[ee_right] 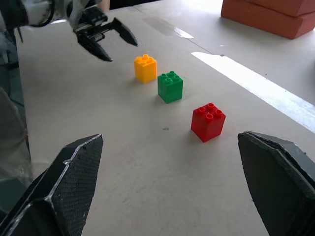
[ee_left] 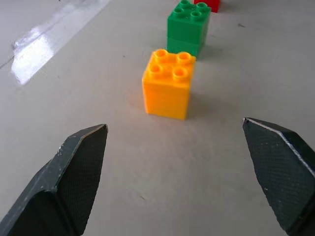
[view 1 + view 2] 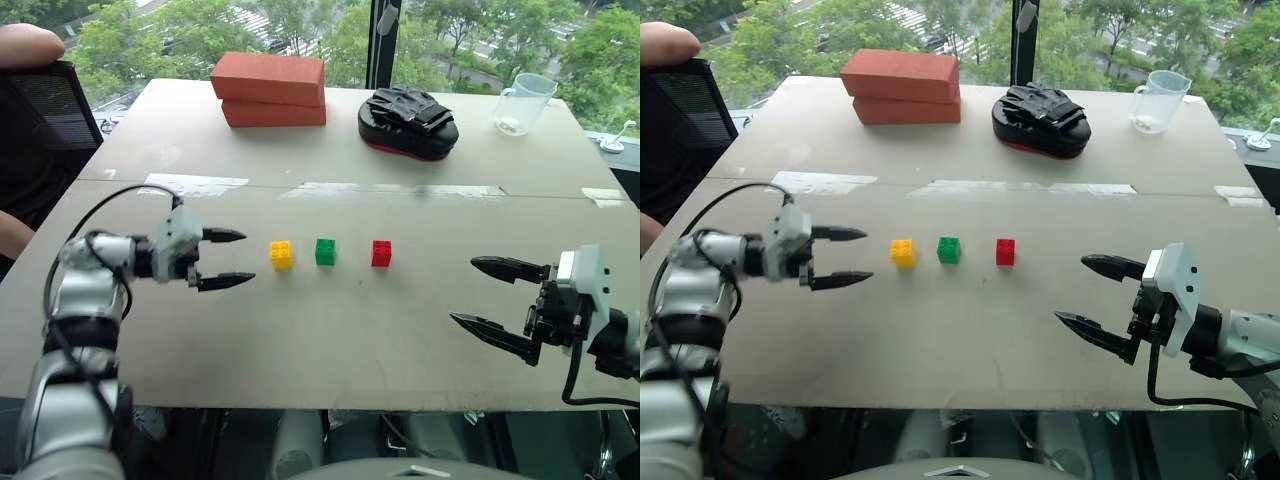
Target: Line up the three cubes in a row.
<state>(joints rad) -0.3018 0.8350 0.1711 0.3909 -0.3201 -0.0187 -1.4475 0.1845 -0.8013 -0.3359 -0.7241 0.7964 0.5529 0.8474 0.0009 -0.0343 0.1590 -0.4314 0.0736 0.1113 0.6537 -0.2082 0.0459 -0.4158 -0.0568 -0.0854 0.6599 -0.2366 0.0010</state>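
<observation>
1. Three studded cubes sitting in one row on the grey table [image 3: 330,330]: yellow cube [image 3: 282,254] at the robot's left, green cube [image 3: 325,251] in the middle, red cube [image 3: 381,253] at the right.
2. Standing apart from one another, none touching; gap between green and red looking a little wider than gap between yellow and green.
3. Hovering just to the left of the yellow cube: left gripper [image 3: 228,259], pointing along the row toward it, with bare table showing between its tips and the cube.
4. Standing wide apart, both black fingers [image 2: 74,172] of that gripper; holding nothing, touching nothing. Yellow cube lying straight ahead between them in the left wrist view, green cube behind it, a sliver of red behind that.
5. Hanging well to the right of the red cube: right gripper [image 3: 483,295], aiming toward the row from the near right.
6. Spread wide too, its fingers [image 1: 64,182]; gripping nothing, clear of every cube.
7. Resting at the table's far side, well away from the row: two stacked reddish-orange bricks [image 3: 270,88], a black pouch with a red edge [image 3: 408,122], a clear plastic measuring cup [image 3: 522,103].
8. Running across the table behind the cubes: a strip of clear tape [image 3: 330,189].
</observation>
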